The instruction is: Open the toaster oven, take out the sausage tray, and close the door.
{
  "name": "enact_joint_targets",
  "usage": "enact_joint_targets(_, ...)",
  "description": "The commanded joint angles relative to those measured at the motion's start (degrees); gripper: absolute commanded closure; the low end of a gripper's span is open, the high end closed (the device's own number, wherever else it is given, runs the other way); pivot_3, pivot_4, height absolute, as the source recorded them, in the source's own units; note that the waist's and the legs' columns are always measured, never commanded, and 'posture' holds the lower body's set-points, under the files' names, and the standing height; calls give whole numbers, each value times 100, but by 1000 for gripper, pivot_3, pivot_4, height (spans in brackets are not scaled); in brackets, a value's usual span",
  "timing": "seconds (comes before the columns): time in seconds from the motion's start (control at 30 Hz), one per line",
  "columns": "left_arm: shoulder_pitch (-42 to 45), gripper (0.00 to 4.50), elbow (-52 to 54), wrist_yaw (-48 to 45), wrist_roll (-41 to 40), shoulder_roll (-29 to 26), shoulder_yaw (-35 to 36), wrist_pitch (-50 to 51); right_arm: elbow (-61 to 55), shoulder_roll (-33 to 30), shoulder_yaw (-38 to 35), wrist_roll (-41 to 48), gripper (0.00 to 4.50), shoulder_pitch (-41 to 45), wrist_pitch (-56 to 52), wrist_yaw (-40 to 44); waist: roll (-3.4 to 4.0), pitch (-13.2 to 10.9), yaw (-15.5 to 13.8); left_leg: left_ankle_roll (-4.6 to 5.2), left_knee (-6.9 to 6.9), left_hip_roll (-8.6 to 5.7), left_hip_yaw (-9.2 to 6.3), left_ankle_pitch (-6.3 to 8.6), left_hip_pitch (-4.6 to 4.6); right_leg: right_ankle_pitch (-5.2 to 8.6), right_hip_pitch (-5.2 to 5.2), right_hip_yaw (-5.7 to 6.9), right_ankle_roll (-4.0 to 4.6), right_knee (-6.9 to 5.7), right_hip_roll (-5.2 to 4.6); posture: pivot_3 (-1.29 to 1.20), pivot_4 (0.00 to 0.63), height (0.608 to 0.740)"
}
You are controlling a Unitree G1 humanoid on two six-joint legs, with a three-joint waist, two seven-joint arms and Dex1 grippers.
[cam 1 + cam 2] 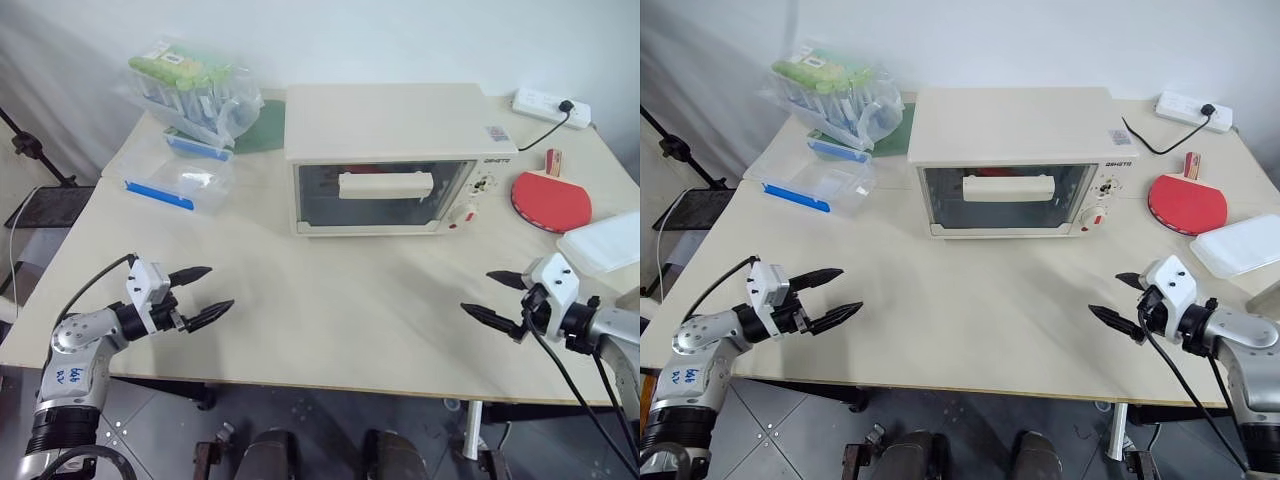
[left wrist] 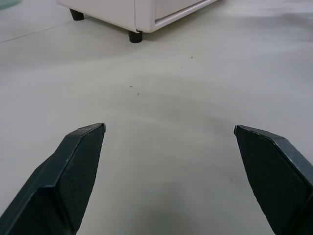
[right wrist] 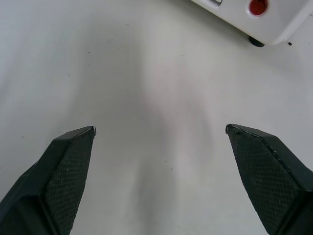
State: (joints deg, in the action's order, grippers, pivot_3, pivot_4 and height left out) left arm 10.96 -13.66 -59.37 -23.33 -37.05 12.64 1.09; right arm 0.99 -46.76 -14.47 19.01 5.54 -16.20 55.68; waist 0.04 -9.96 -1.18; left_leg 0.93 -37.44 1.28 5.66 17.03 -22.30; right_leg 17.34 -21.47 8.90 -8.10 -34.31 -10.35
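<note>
**Kid:** Has the robot started yet?

**Helper:** Not really. The toaster oven point(image 1: 390, 155) sits at the back of the tabletop point(image 1: 330, 310), and its door point(image 1: 383, 195) is shut. The wide handle point(image 1: 385, 185) is untouched. So opening it, taking out the sausage tray and shutting it again are all still to do, I think.

**Kid:** Where is the tray?

**Helper:** It must be inside, but the glass is too dim to see it. I only spot a bit of red behind the handle.

**Kid:** What are the hands doing?

**Helper:** The left gripper point(image 1: 201, 293) hangs over the near left edge of the tabletop, and the right gripper point(image 1: 492, 297) over the near right edge. Both have their fingers spread wide, with nothing in them. They are well apart from the oven.

**Kid:** Are there other boxes?

**Helper:** Yes. A clear plastic box point(image 1: 180, 180) with a blue strip sits left of the oven; what is in it I cannot tell. Behind it is a clear bag point(image 1: 190, 85) of green-topped things. A white lidded box point(image 1: 608, 242) is at the right edge, near a red paddle point(image 1: 550, 197).
</note>
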Motion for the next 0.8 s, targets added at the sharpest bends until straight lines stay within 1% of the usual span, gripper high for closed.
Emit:
enact_joint_targets(0.03, 224, 0, -194, 68, 128, -28, 19, -219, -231, -34, -28, 73, 26, 89, 43, 8, 0, 0, -1, 0, 0, 0, 1, 0, 0, 0, 0, 0, 0, 0, 0, 0, 150, 740)
enact_joint_targets(0.1, 411, 0, -270, 521, 250, 25, 77, -51, -382, -31, 23, 143, 26, 153, -43, 23, -1, -1, -3, -1, -6, 0, 4, 0, -1, 0, 0, 2, 0, -8, 1, 0, 150, 740)
enact_joint_targets(0.13, 444, 0, -210, 518, 143, 23, 96, 142, -485, -34, 85, 176, 26, 220, -100, 45, -2, -1, -1, -1, -10, 0, 4, 0, -1, 0, 0, 1, 0, -13, 0, 0, 150, 740)
enact_joint_targets(0.23, 454, 0, -159, 444, 231, -65, 8, 96, -706, -28, 291, 228, 26, 509, -231, 112, -2, -1, 31, -1, -11, 1, -10, 0, 0, 0, 0, -1, 0, -14, -1, 0, 150, 740)
enact_joint_targets(0.4, 605, 0, -24, 309, 149, -23, -96, 219, -757, 8, 857, 335, 26, 1416, -559, 380, -4, -3, 116, -1, -13, 3, -15, 0, 0, 0, -2, 1, 0, -23, 1, 0, 150, 740)
enact_joint_targets(0.5, 746, 0, 4, 109, -120, 44, -30, 265, -539, 144, 1129, 360, 26, 2118, -581, 550, -8, -5, 123, -1, -16, 3, -15, 0, -1, 0, -2, 3, 0, -25, 0, 0, 150, 740)
enact_joint_targets(0.6, 779, 0, 41, -3, -231, 44, -7, 296, -257, 242, 1266, 236, 26, 2623, -502, 564, -9, -5, 134, -2, -22, 4, -16, 1, -4, 0, -3, 4, 0, -29, 0, 0, 150, 740)
enact_joint_targets(0.7, 785, 0, 257, -281, -615, -18, 91, 586, 190, 366, 1483, 97, 26, 3489, -298, 714, -9, -6, 141, -4, -28, 4, -13, 3, -5, 0, -3, 8, 0, -38, 0, 0, 150, 740)
enact_joint_targets(0.8, 810, 0, 510, -447, -941, -23, 215, 784, 412, 384, 1677, -43, 26, 3957, -103, 944, -10, -8, 153, -4, -31, 6, -14, 3, -9, 0, -10, 8, 0, -44, 1, 0, 150, 740)
